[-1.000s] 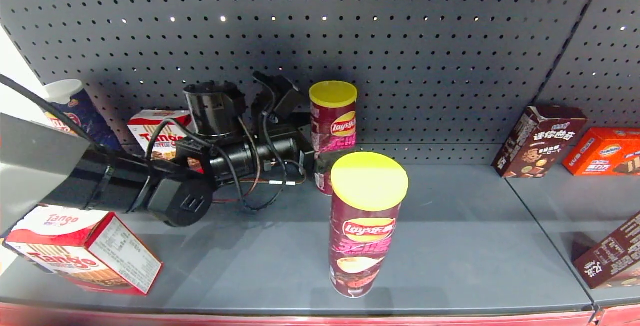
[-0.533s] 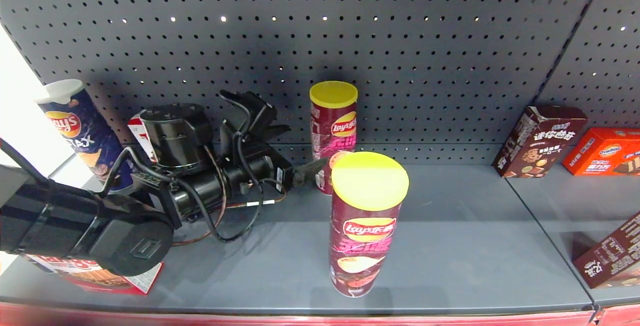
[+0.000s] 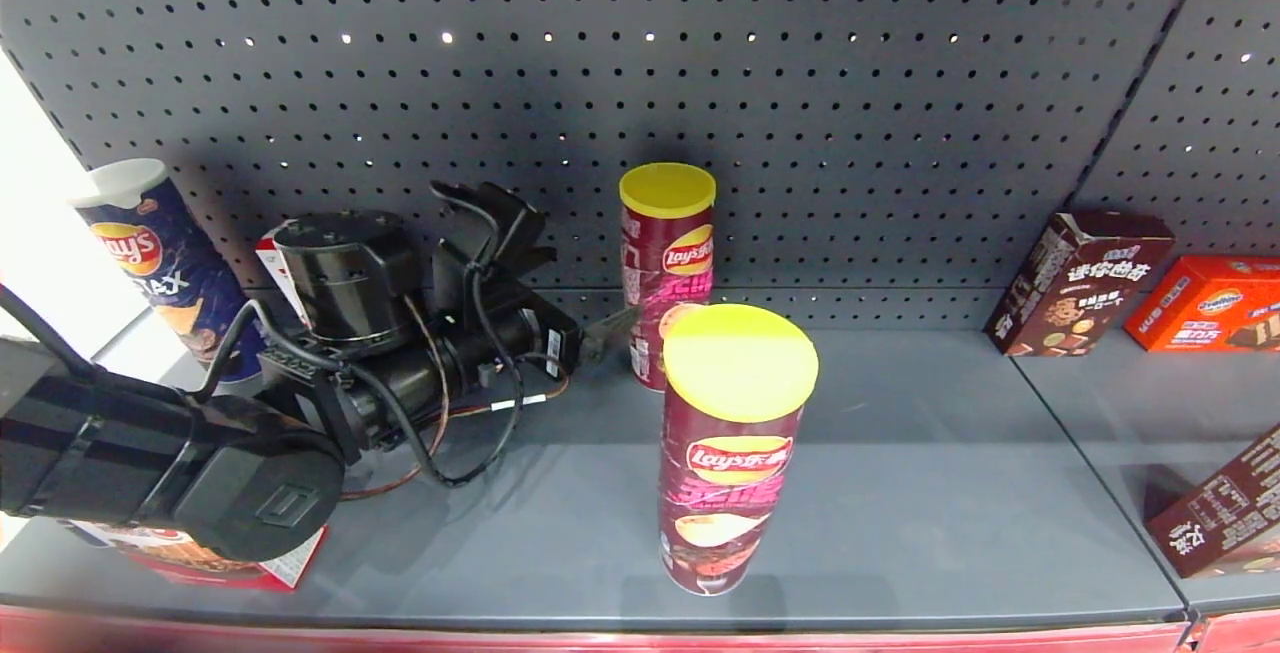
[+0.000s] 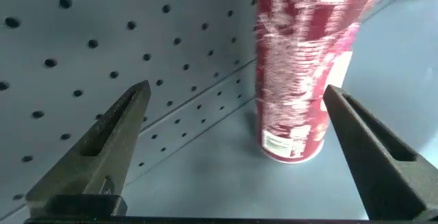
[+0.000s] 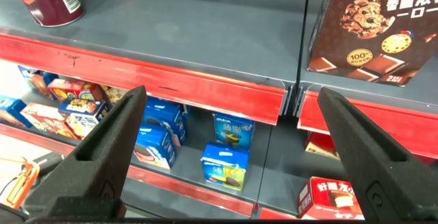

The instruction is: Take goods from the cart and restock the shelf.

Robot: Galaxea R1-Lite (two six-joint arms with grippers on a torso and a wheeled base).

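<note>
At centre frame we see the left gripper spread wide and empty, just beside the rear maroon chip can. That can stands upright against the pegboard wall. A second maroon can stands nearer the front edge of the grey shelf. A blue can sits at far left, with a brown cookie box and an orange box at right. The right gripper, jaws wide and holding nothing, hangs before blue boxes stocked lower down.

A front can and a rear can are seen upright on the shelf, yellow-lidded. The left gripper is held low, just beside the rear can.
</note>
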